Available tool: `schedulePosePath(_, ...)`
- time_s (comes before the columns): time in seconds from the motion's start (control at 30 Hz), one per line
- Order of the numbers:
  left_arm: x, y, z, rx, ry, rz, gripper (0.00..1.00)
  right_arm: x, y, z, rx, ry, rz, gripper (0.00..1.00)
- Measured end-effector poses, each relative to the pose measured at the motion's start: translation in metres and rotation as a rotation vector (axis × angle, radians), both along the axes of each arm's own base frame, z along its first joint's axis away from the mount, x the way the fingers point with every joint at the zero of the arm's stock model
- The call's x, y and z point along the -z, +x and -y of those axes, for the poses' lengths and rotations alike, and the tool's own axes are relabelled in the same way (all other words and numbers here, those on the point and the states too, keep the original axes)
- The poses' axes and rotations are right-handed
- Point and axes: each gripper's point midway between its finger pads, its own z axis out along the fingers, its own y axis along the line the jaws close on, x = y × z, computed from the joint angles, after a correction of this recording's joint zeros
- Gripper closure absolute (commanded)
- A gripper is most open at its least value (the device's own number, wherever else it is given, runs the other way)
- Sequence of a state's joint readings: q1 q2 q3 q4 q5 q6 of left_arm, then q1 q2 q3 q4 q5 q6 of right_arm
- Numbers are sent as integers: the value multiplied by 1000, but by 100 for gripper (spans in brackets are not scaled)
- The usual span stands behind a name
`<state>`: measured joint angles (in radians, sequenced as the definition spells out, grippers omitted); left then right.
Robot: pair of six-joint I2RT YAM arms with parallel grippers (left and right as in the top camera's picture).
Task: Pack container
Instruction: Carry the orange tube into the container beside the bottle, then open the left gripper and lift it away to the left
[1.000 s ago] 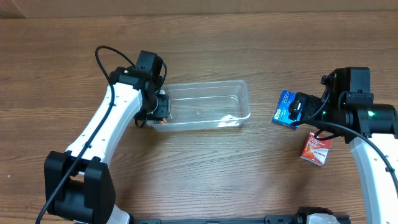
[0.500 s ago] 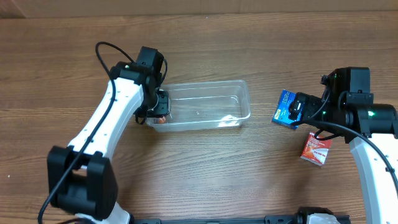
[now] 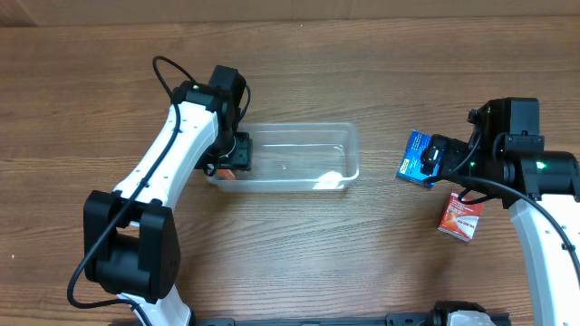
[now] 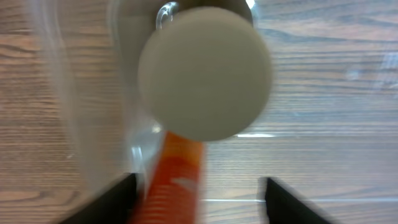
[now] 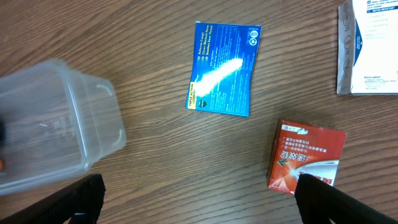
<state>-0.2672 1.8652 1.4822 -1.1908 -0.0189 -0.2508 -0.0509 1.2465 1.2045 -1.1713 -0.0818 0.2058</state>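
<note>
The clear container lies on the wooden table left of centre. My left gripper reaches down into its left end. In the left wrist view an orange bottle with a round white cap stands between the spread fingers of the left gripper, close to the left one, with a gap on the right. My right gripper hovers open at the right above a blue box. Its wrist view shows the right gripper empty, the blue box and the container's end.
A red box lies on the table below the right gripper, the same red box showing in the right wrist view. A white box sits at that view's top right edge.
My left gripper's jaws have parted and released the orange bottle inside the container. The left arm swung a little and the container slid slightly left. The right arm stayed still.
</note>
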Motion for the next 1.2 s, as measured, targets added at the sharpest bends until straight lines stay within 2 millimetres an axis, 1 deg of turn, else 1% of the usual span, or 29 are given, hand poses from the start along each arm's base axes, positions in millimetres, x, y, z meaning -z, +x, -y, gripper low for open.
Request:
schedulePosePath(0.03, 0, -1, 0, -4, 1, -2, 0, 0, 0, 0, 0, 1, 0, 0)
schedulePosePath(0.17, 0, -2, 0, -2, 3, -6, 0, 0, 0, 0, 0, 1, 0, 0)
schedulePosePath(0.27, -4, 0, 0, -2, 2, -2, 0, 0, 0, 0, 0, 1, 0, 0)
schedulePosePath(0.43, -22, 9, 2, -2, -3, 28, 0, 0, 0, 0, 0, 1, -1, 0)
schedulePosePath(0.73, -78, 37, 8, -6, -35, 152, 0, 0, 0, 0, 0, 1, -1, 0)
schedulePosePath(0.83, -100, 50, 6, -21, -49, 217, 0, 0, 0, 0, 0, 1, -2, 0)
schedulePosePath(0.93, -119, 55, -3, -43, -55, 262, 0, 0, -1, 0, 0, 1, -4, 0)
schedulePosePath(1.0, -133, 55, -11, -60, -50, 291, 0, 1, -2, 0, 0, 1, -10, 0)
schedulePosePath(1.07, -151, 52, -21, -79, -41, 333, 0, 2, -4, 0, 0, 1, -20, 0)
schedulePosePath(1.17, -185, 42, -39, -118, -41, 420, 0, 6, -6, 0, 1, 3, -41, 0)
schedulePosePath(1.2, -190, 40, -43, -127, -42, 435, 0, 9, -4, 0, 3, 4, -57, 0)
